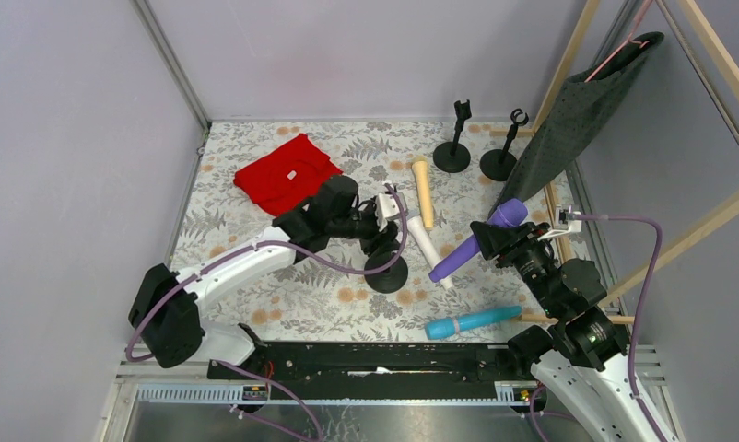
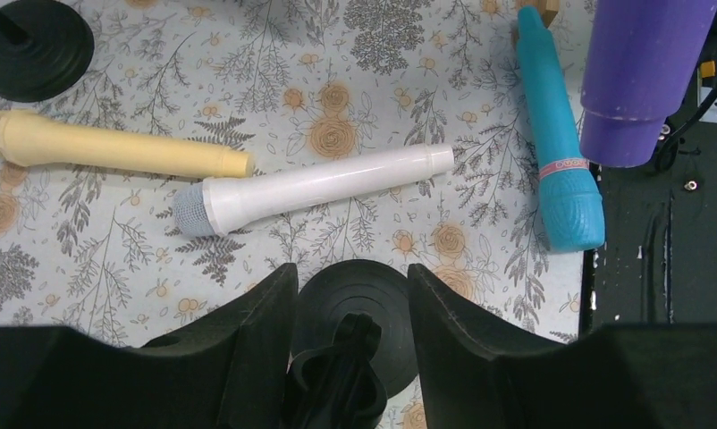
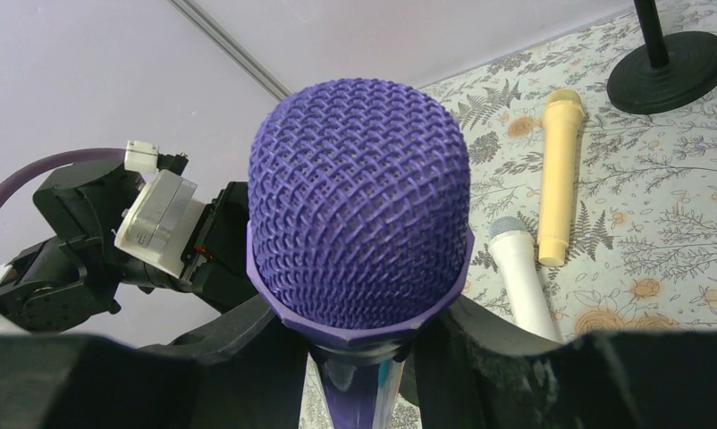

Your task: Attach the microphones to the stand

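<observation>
The right gripper (image 1: 484,241) is clamping the slim purple plastic toy microphone with the rounded mesh head (image 1: 451,261) just below that head and holding it in the air, slanted, with its tail pointing toward the black round-based stand (image 1: 385,273) near the middle of the flower-patterned table (image 1: 283,295). The left gripper (image 2: 350,273) is sitting at the top of that stand, its 2 fingers (image 2: 265,313) flanking the clip. Whether they are pressing on the clip or only bracketing it, I cannot tell.

By my reading, the task is only beginning: 0 of the 4 microphones are sitting in a stand. The white plastic microphone (image 2: 319,189), the cream-yellow microphone (image 2: 122,150) and the light blue microphone (image 2: 556,134) are lying flat on the table, the white one just beside the near stand's base. The 2 black stands at the back (image 1: 452,147) (image 1: 500,158) are standing upright with empty clips. The purple one looks closest to being seated, and the other 3 are waiting to be picked up
</observation>
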### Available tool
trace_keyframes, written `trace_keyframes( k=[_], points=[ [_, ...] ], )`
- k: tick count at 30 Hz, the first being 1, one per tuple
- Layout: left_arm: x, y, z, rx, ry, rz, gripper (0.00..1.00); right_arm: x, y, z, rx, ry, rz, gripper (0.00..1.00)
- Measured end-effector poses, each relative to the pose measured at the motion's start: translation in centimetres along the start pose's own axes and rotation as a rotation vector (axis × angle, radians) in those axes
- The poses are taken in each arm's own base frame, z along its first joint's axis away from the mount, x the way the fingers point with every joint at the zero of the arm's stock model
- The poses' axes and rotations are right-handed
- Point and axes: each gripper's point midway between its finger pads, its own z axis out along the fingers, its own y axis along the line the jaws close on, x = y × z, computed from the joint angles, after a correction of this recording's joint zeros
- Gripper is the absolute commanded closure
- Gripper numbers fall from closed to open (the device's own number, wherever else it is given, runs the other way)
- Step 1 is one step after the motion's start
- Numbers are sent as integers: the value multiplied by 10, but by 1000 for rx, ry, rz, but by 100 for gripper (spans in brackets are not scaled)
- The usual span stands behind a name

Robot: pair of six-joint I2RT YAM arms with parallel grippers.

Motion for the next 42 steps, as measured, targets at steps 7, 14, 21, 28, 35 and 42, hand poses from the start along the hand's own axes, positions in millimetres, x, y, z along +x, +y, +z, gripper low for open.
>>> trace_keyframes(
  k=[7, 14, 21, 28, 35, 42],
  points=[
    [-4, -6, -6, -50, -24, 19, 11, 2, -1, 0, 2, 4, 8, 100],
    [-17, 10, -31, -140, -47, 153, 7, 2, 0, 0, -1, 7, 9, 100],
    [13, 9, -45, -67, 50, 180, 9, 3, 0, 0, -2, 8, 9, 100],
    [34, 0, -39, 17, 119, 171, 17, 3, 0, 0, -3, 9, 9, 100],
    [43, 6, -25, 49, 156, 154, 47, 3, 0, 0, -3, 9, 9, 100],
    [38, 12, -22, 48, 160, 143, 66, 3, 0, 0, -3, 9, 9, 100]
  ],
)
